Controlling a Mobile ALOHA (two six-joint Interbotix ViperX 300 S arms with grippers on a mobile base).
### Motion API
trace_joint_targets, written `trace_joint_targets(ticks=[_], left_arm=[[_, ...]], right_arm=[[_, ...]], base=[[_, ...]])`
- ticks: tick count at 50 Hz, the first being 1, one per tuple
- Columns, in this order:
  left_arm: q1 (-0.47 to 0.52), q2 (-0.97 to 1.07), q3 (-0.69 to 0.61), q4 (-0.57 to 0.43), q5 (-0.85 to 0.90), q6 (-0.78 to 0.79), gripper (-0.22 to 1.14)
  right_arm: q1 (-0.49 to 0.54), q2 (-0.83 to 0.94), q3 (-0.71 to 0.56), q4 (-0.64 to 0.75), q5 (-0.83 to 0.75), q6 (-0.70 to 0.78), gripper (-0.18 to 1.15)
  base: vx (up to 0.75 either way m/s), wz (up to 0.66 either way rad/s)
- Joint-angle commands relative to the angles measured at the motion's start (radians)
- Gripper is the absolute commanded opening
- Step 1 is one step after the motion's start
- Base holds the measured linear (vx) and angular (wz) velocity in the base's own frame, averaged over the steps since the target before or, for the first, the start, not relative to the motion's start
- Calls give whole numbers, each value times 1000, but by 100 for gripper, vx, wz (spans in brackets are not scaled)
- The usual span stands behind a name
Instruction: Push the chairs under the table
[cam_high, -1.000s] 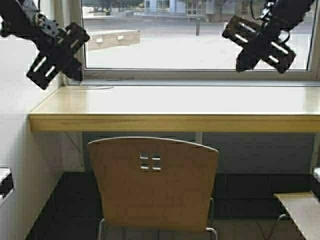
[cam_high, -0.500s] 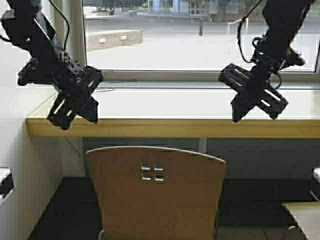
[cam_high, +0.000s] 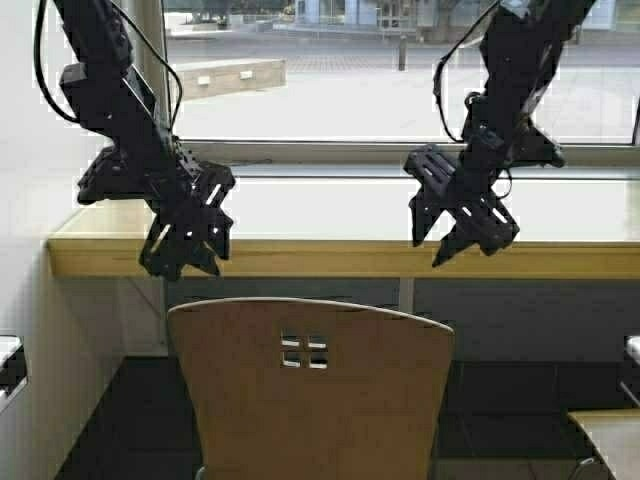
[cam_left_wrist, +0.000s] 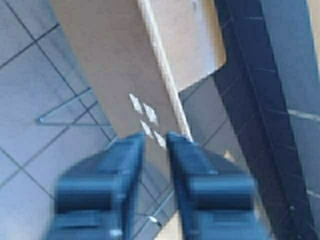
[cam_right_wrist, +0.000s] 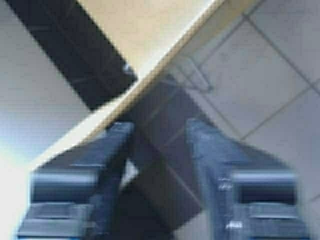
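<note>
Tan plywood fills the lower middle of the scene: 1 chair (cam_high: 312, 390) stands with its curved backrest toward me, 4 small square cutouts near the top, directly in front of the long table (cam_high: 330, 258). The backrest top sits below the table's yellowish wood edge, and the chair is not yet tucked under. At 4 o'clock, in the bottom corner, a bit of a second chair's seat (cam_high: 608, 432) shows.

The table runs along under a wide window (cam_high: 400, 80), its pale glossy top catching the daylight.

Both arms hang above the chair. The left gripper (cam_high: 183, 262) hovers at about 10 o'clock from the backrest, just above its upper corner and not touching; its fingers (cam_left_wrist: 127, 150) stand well apart, with nothing between them. The right gripper (cam_high: 432, 252) hangs at about 2 o'clock from the backrest, in front of the table edge, clear of the chair; its fingers (cam_right_wrist: 117, 142) are spread wider and also hold nothing.

Dark tiles (cam_high: 130, 400) cover the floor under the table.
</note>
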Motion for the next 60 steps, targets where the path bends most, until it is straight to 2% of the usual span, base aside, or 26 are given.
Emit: trace_joint_targets(ticks=[1,13,26,37,60], left_arm=[[-3,44,-114,-43,52,0,103],[-3,140,-224,-129,91,0,102],[3,241,-284,-252,80,5,102],[6,325,-368,-261,58,9,102],[-5,400,-393,-265,-26,5,101]], right_arm=[[2,37,-71,106,2,0,103],[2,140,-150,273,-3,0,103],[2,242,-239,314,-2,0,103],[2,341,-336,316,9,0,103],[2,497,-468,318,43,-5,103]], base=[[1,-1],[1,0],[2,0],[1,0],[2,-1]])
